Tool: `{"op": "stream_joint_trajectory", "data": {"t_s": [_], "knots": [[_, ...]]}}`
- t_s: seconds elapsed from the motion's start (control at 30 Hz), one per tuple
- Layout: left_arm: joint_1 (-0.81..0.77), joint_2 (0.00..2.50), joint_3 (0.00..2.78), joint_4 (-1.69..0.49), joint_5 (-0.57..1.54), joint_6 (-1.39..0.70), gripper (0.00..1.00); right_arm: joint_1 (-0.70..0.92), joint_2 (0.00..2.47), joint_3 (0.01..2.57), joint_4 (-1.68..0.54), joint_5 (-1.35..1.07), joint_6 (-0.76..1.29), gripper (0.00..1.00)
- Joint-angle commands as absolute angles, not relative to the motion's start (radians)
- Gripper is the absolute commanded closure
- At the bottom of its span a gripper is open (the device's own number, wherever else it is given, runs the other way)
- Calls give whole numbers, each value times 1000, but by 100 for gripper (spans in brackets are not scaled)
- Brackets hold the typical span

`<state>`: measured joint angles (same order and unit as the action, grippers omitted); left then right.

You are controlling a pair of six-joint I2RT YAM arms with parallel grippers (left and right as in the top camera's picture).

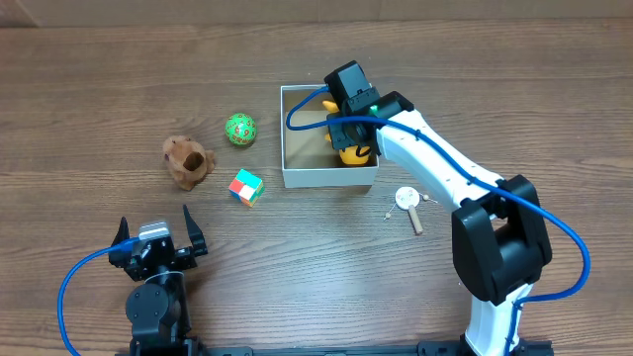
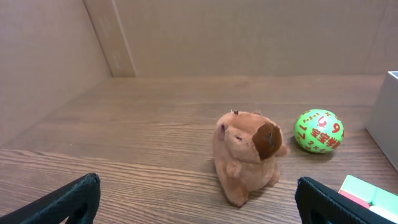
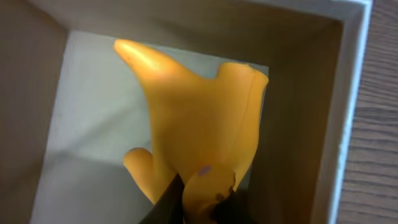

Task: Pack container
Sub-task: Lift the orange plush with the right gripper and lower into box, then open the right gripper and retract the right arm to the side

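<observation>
The square, shallow, open-top container with white outer walls (image 1: 327, 178) sat on the wooden table (image 1: 119, 79), a little right of centre and towards the far side. The right arm reached down into its right part. In the right wrist view the right end effector (image 3: 199, 194) had its dark fingers (image 3: 169, 204) drawn close together, pinching the lower part of a smooth yellow-orange toy (image 3: 199, 118). The toy stood inside the container, close to its right wall (image 3: 356, 81). From overhead only a yellow patch (image 1: 354, 155) showed beneath the right end effector (image 1: 350, 133).

The left end effector (image 1: 155, 220) sat at the near left of the table, its fingers spread wide and holding nothing. In the left wrist view its two black fingertips (image 2: 65, 202) framed the bottom corners.

Left of the container three toys lay on the table, all apart from one another:
- a brown plush animal (image 1: 188, 161), farthest left
- a green ball printed with red and yellow marks (image 1: 239, 130), near the container's far left corner
- a multicoloured puzzle cube (image 1: 246, 186), near its near left corner

To the right of the container lay a small white rattle drum with a short wooden handle.
</observation>
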<state>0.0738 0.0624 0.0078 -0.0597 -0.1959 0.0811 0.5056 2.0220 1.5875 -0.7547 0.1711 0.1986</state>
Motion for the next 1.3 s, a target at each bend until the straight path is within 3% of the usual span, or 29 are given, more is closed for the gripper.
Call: {"op": "stream_joint_trajectory", "data": {"t_s": [0.0,0.07,0.1,0.17,0.23,0.33,0.67,0.87,1.27], "knots": [[73,64,5,-56,-206,94,0,504,2008,1603,-747,192,207,87],[73,64,5,-56,-206,94,0,504,2008,1603,-750,192,207,81],[73,64,5,-56,-206,94,0,504,2008,1603,-750,192,207,68],[73,64,5,-56,-206,94,0,504,2008,1603,-750,194,206,59],[73,64,5,-56,-206,94,0,504,2008,1605,-751,194,206,41],[73,64,5,-56,-206,94,0,504,2004,1606,-750,194,206,32],[73,64,5,-56,-206,94,0,504,1909,1710,-805,218,202,30],[73,64,5,-56,-206,94,0,487,1827,1846,-1019,353,218,30],[73,64,5,-56,-206,94,0,224,1764,1898,-1359,358,292,21]]}}
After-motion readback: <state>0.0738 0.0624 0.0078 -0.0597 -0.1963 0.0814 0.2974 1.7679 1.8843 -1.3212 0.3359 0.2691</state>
